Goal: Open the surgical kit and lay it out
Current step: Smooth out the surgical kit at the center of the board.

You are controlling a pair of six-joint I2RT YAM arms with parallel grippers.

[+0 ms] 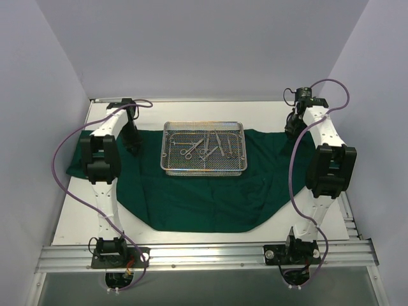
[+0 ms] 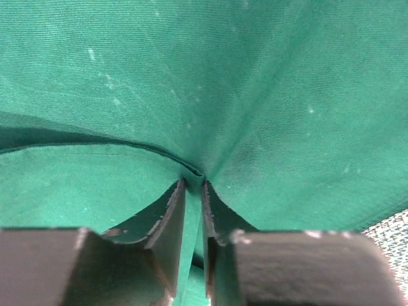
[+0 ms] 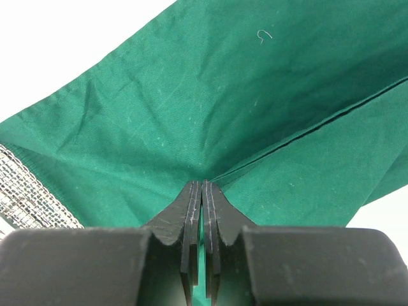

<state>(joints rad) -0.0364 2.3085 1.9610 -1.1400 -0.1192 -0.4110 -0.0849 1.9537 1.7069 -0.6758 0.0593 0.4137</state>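
Note:
The surgical kit lies open in the top view. Its dark green cloth point(image 1: 204, 197) is spread over the table, and the silver wire-mesh tray point(image 1: 203, 172) stands on it with steel scissors and forceps point(image 1: 207, 146) inside. My left gripper point(image 1: 134, 145) is down at the cloth's far left part. In the left wrist view the left gripper point(image 2: 193, 183) pinches a raised fold of cloth point(image 2: 204, 83) between its narrow jaws. My right gripper point(image 1: 292, 127) is at the cloth's far right corner. There the right gripper point(image 3: 203, 185) is shut on a hemmed edge of cloth point(image 3: 191, 95).
A corner of the mesh tray point(image 2: 392, 233) shows at the lower right of the left wrist view. The tray's mesh point(image 3: 25, 191) also shows at the left of the right wrist view. White walls enclose the table on three sides. A metal rail point(image 1: 204, 255) runs along the near edge.

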